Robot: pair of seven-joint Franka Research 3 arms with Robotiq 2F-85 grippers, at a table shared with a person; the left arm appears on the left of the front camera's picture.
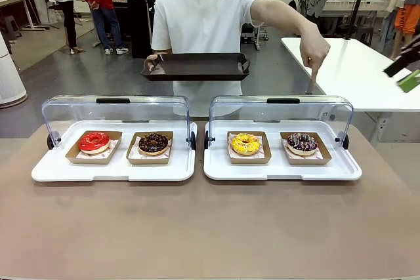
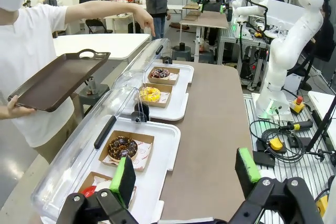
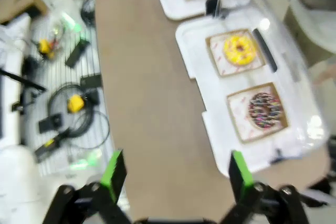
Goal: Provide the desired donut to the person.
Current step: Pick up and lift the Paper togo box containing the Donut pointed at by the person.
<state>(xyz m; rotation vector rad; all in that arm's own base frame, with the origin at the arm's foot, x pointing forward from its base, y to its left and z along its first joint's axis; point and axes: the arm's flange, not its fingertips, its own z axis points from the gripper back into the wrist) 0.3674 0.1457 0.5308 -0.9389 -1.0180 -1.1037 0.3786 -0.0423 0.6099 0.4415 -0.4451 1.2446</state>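
The person in a white shirt holds a dark brown tray (image 1: 197, 67) (image 2: 58, 80) in one hand. Their other hand (image 1: 314, 54) (image 2: 147, 24) points down at the dark sprinkled donut (image 1: 302, 142) (image 2: 160, 73) (image 3: 265, 110), the rightmost one. Beside it lies a yellow donut (image 1: 245, 143) (image 2: 150, 94) (image 3: 239, 50). A chocolate donut (image 1: 153, 143) (image 2: 122, 147) and a red donut (image 1: 94, 141) sit in the left case. My left gripper (image 2: 185, 174) hangs open above the table's left end. My right gripper (image 1: 405, 71) (image 3: 177, 169) is open, high past the right end.
Each pair of donuts sits in paper trays on a white base (image 1: 279, 170) (image 1: 111, 170) with a clear lid (image 1: 282, 111) raised at the back. A white table (image 1: 357, 73) stands behind at the right. Bare brown tabletop (image 1: 210, 227) lies in front.
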